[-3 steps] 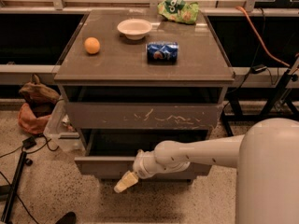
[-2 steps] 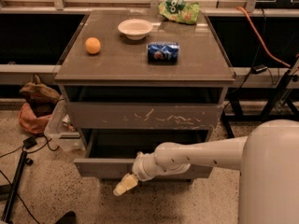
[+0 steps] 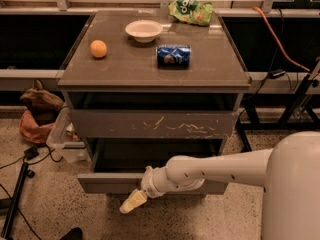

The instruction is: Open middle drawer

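Observation:
The middle drawer [image 3: 102,183] is the plain grey front low on the cabinet. It stands pulled out, with a dark opening [image 3: 150,156] showing above it. Over it sits the wider front covered in white scratches [image 3: 155,125], also out a little from the cabinet top. My gripper [image 3: 132,202] hangs just in front of and below the middle drawer's front, left of centre, its pale yellow tip pointing down-left toward the floor. My white arm [image 3: 220,169] reaches in from the lower right and hides the right part of that front.
On the cabinet top lie an orange [image 3: 98,49], a white bowl [image 3: 144,30], a blue can [image 3: 173,55] and a green chip bag [image 3: 191,10]. A clear bin [image 3: 62,139] and brown bag [image 3: 40,109] sit at left; cables and a stand leg [image 3: 15,199] cross the floor.
The gripper has slid slightly down and toward the camera, and the middle drawer's front has come out a touch further with it.

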{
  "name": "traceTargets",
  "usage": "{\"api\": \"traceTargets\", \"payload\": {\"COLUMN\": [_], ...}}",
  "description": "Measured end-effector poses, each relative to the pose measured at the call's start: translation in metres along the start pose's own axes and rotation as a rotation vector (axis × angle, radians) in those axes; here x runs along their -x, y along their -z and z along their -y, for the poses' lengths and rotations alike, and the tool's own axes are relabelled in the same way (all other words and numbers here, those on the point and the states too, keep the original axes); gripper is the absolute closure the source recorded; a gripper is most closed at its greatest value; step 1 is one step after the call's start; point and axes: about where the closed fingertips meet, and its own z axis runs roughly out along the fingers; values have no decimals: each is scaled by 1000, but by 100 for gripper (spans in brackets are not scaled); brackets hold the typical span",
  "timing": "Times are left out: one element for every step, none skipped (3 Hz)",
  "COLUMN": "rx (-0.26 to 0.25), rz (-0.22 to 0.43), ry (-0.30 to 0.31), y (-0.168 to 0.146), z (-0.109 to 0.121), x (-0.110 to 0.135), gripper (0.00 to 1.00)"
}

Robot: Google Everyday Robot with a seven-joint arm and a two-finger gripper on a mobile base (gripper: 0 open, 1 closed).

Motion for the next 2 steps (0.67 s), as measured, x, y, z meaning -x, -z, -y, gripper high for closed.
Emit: {"api": "traceTargets", "payload": {"rx": [0,22], "rz": [0,-19], "ry": [0,7], "y": [0,-8], "z": [0,-10], "x": [0,0], "gripper": [0,0]}}
